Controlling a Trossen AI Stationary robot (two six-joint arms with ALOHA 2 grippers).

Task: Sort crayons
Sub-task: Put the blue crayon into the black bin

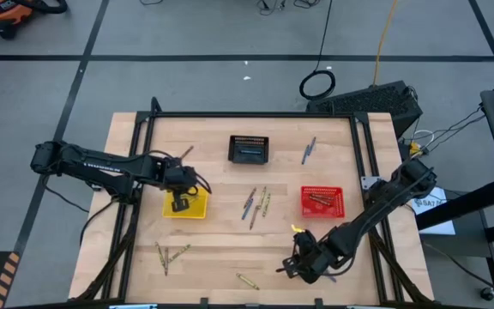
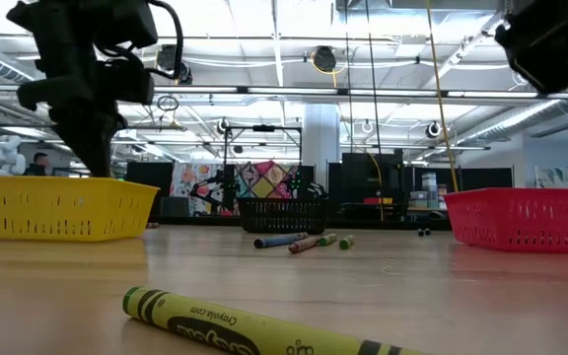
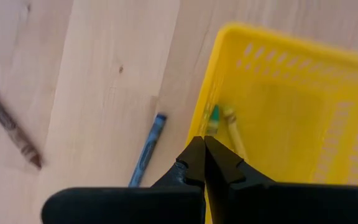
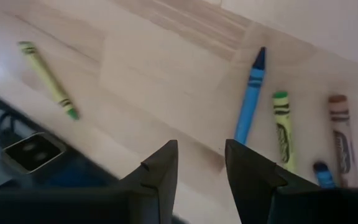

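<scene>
Crayons lie scattered on the wooden table: a cluster (image 1: 256, 206) at the middle, some (image 1: 166, 253) near the left front, one (image 1: 247, 281) at the front. My left gripper (image 3: 204, 152) is shut and hangs over the yellow basket (image 1: 194, 206), which holds two crayons (image 3: 224, 121). My right gripper (image 4: 201, 148) stands open above the table's near right part (image 1: 302, 262). Ahead of its fingers lie a blue crayon (image 4: 251, 96), a green-yellow one (image 4: 283, 127), a brown one (image 4: 340, 138) and, farther off, a yellow-green one (image 4: 48, 78). Nothing is between either gripper's fingers.
A red basket (image 1: 322, 202) with crayons stands right of the middle and a black basket (image 1: 250, 148) at the far middle. A blue crayon (image 3: 148, 148) and a brown one (image 3: 11, 127) lie on the table beside the yellow basket. A dark frame (image 1: 256, 115) runs around the table.
</scene>
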